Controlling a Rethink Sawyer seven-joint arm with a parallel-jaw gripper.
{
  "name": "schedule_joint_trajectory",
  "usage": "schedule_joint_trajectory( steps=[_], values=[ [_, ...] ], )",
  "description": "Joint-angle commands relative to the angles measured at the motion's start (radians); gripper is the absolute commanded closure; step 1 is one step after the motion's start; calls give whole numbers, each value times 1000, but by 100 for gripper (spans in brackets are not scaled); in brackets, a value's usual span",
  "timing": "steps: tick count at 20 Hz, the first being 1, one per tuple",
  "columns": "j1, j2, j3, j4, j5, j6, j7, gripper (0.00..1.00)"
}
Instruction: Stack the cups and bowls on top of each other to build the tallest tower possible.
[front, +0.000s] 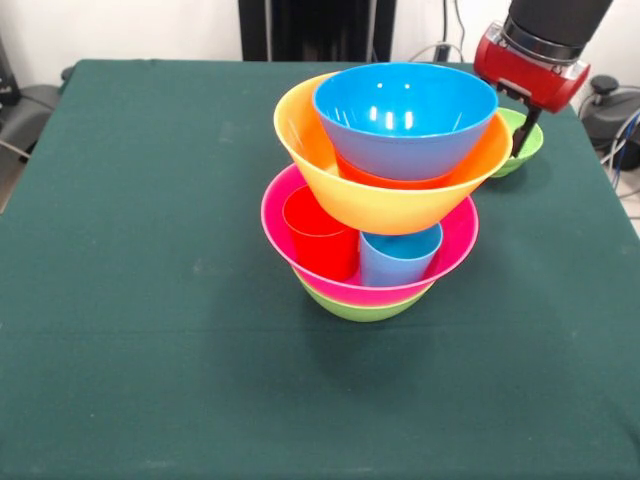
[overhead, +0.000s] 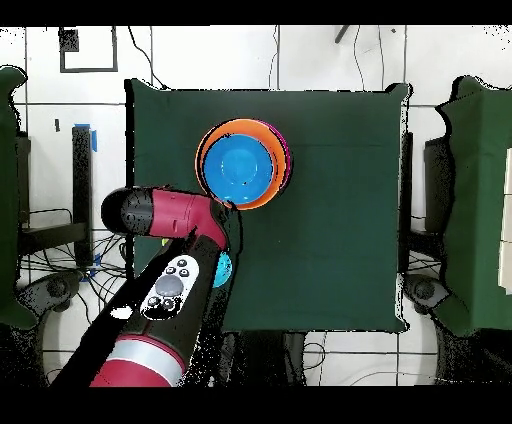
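Observation:
The tower (front: 380, 200) stands mid-table. From the bottom it is a green bowl (front: 360, 308), a large pink bowl (front: 455, 245) holding a red cup (front: 320, 240) and a light blue cup (front: 398, 258), a tilted yellow-orange bowl (front: 400, 205), a small orange bowl (front: 385, 180) and a blue bowl (front: 405, 125). My gripper (front: 522, 135) reaches down at the rim of a small green bowl (front: 525, 155) behind and right of the tower. From overhead the tower (overhead: 243, 163) shows, and my arm (overhead: 165, 215) hides the gripper. The yellow cup is out of view.
In the overhead view a small blue round thing (overhead: 222, 268) peeks out beside my arm near the robot's side of the green table (overhead: 330, 250). Cables and chairs surround the table.

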Motion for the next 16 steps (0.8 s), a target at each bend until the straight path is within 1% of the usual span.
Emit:
schedule_joint_trajectory(
  steps=[1,4,9,12,16],
  values=[
    [-9,23,172,54,5,-60,100,0],
    [0,24,179,55,13,-64,120,0],
    [-1,39,196,55,18,-93,134,0],
    [8,45,194,51,22,-93,149,0],
    [11,72,186,34,27,-102,159,0]
  ],
)
